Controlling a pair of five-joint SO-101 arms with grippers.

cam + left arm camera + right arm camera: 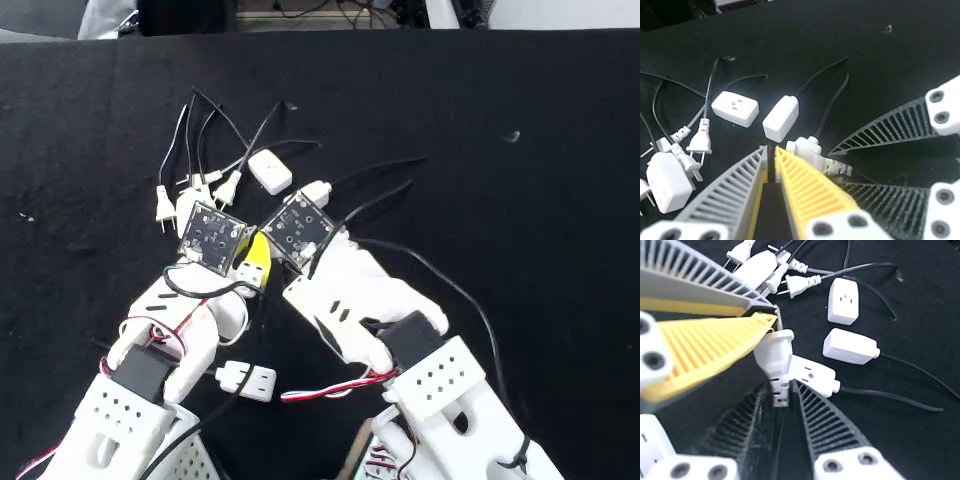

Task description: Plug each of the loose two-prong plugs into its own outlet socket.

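Observation:
My right gripper has its black fingers shut on the ribbed cord end of a white two-prong plug, well above the table. The plug appears beside a white socket. My left gripper, with one grey and one yellow finger, is shut, its tip against the front end of that plug; I see nothing between its fingers. Two more sockets lie just beyond. Loose plugs lie off to one side. In the high view both arms meet mid-table near the yellow finger.
A bulky white adapter lies by the loose plugs, with black cords fanning toward the far edge. Another white socket lies between the two arm bases. The black table spreads out bare at the right.

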